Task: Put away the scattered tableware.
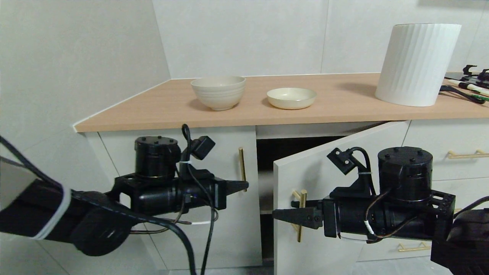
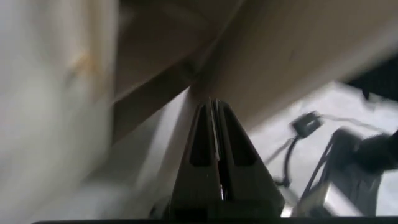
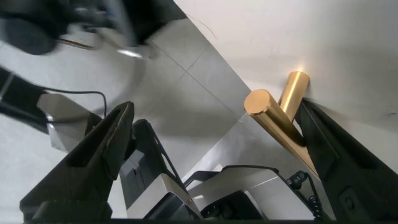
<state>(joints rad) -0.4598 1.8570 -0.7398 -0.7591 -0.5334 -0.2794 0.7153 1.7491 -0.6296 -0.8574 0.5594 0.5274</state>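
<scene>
The bowl [image 1: 218, 91] and dish [image 1: 291, 97] are set on the counter [image 1: 344, 103], the dish at the bowl's 3 o'clock. Below them, at 6 o'clock, the right door [image 1: 324, 160] is seen partly open; the left door [image 1: 214, 152] is closed. The right gripper [image 1: 282, 214] is spread wide and empty, one finger just beside the right handle [image 1: 303, 195]. The left gripper [image 1: 238, 186] is pressed together on nothing, its tip at the left handle [image 1: 241, 162]. Door opening is judged to be the step in hand. The right door should be swung along its hinge arc until the opening is fully cleared.

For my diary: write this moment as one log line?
right gripper: open, by door handle | left gripper: shut | bowl, dish: on counter
</scene>
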